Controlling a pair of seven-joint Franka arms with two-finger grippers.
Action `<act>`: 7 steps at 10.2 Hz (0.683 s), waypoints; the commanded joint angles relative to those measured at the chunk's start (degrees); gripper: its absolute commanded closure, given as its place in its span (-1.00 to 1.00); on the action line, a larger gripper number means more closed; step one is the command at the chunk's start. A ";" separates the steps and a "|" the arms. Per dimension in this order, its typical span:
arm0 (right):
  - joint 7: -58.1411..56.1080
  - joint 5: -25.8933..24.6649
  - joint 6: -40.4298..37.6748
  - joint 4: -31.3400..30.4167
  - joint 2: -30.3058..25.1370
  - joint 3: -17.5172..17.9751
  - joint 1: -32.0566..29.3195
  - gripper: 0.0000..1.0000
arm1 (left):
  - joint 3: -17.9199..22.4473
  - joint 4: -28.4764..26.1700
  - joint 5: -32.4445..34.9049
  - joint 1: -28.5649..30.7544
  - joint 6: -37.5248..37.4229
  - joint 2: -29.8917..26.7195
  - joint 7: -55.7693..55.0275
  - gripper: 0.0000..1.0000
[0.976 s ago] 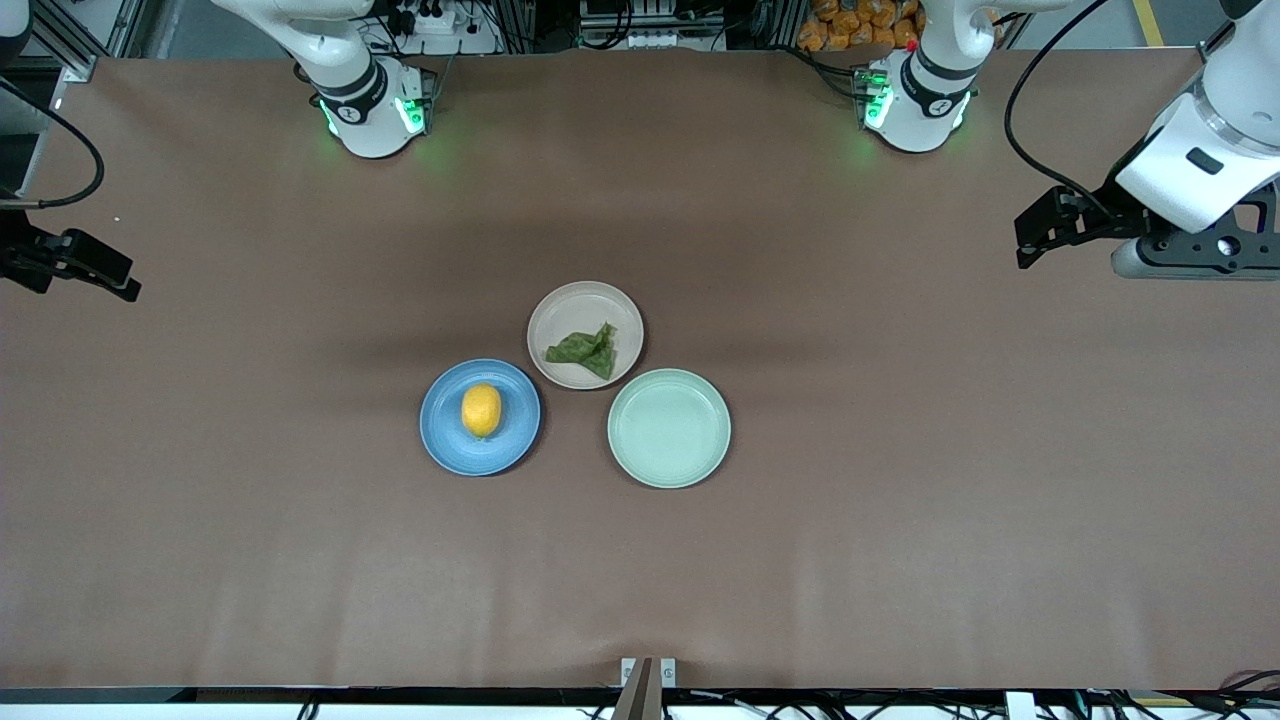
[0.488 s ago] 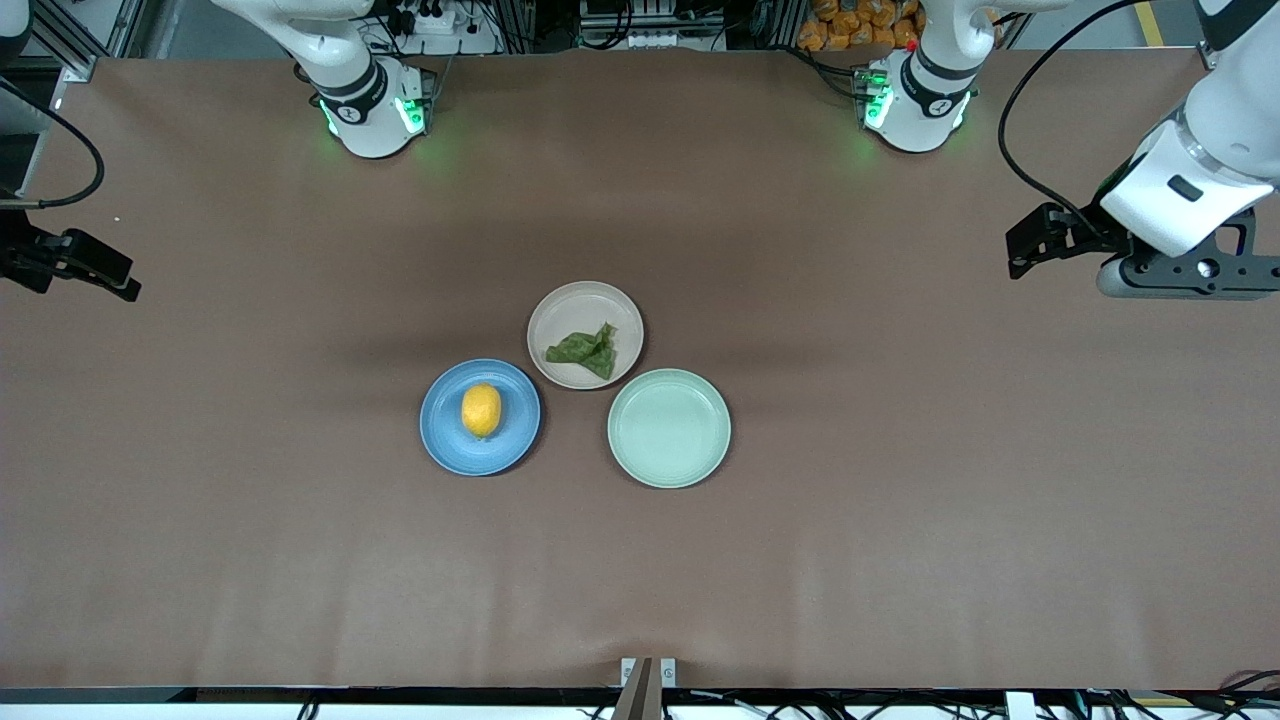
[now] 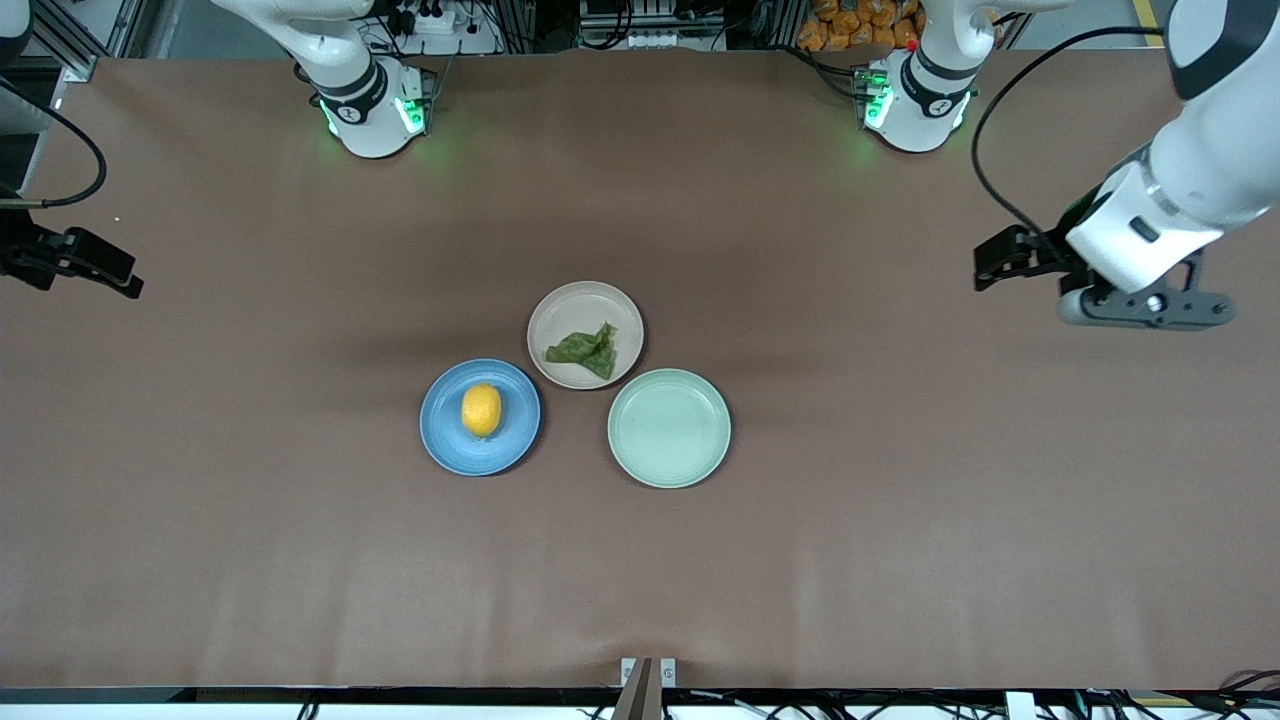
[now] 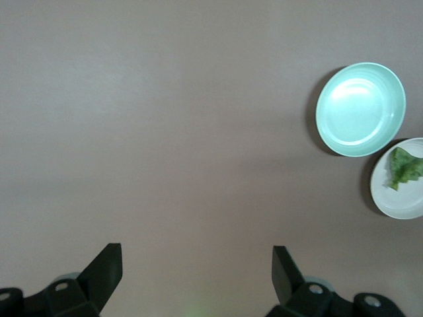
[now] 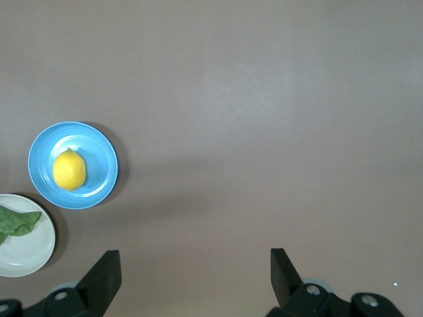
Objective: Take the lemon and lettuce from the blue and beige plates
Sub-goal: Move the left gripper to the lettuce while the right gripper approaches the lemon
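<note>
Yellow lemon (image 3: 481, 410) on the blue plate (image 3: 444, 438), crumpled green lettuce (image 3: 584, 350) on the adjacent beige plate (image 3: 563, 306).

Readable text: none in any view.
Labels or brands: none can be made out on the plates, the surface or the arms.
Numbers and signs: none legible.
</note>
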 commanded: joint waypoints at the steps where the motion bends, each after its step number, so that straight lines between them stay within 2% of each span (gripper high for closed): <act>1: 0.54 -0.32 -0.49 -1.15 -1.05 0.59 -0.67 -1.00 | -0.22 0.67 -1.86 -0.99 2.56 3.04 0.33 -1.00; 4: -0.07 -0.06 -1.63 -1.15 -0.79 0.59 -0.67 -1.00 | -0.31 0.76 -1.69 -7.03 5.03 7.96 -8.87 -1.00; 7: -0.25 -0.67 -1.46 -1.15 -0.26 0.59 -0.67 -1.00 | -0.31 0.85 -1.69 -11.61 11.08 11.92 -16.27 -1.00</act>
